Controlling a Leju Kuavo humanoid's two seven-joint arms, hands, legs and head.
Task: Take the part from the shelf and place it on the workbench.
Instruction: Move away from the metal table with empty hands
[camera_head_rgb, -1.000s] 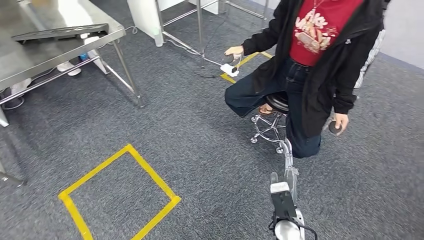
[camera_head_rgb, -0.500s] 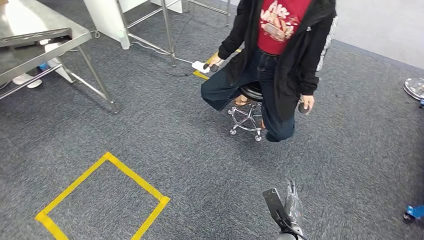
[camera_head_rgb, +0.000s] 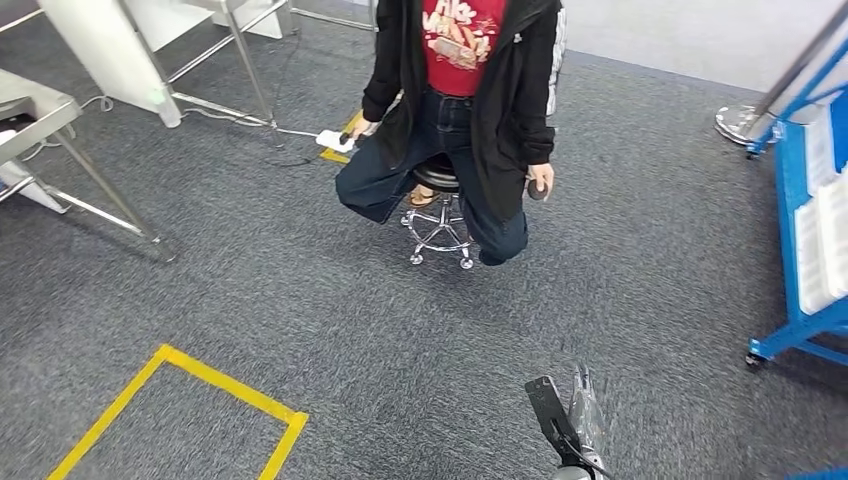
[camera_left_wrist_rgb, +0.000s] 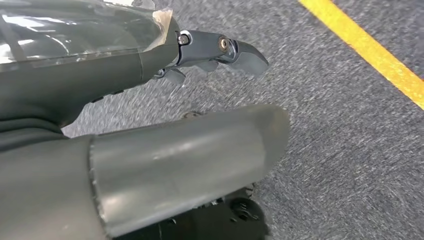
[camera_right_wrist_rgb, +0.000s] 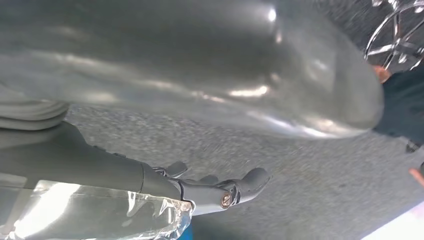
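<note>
The blue shelf (camera_head_rgb: 812, 235) is standing well off from the fingers, white trays, likely light and stiff, sitting in it, while left hand (camera_left_wrist_rgb: 150, 130) and right hand (camera_right_wrist_rgb: 200, 100) are hanging with fingers apart, holding nothing.

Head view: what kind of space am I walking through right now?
Probably an indoor workshop or robot test lab: grey carpet with a yellow tape square, a steel workbench at the left, a blue shelf rack at the right.
</note>
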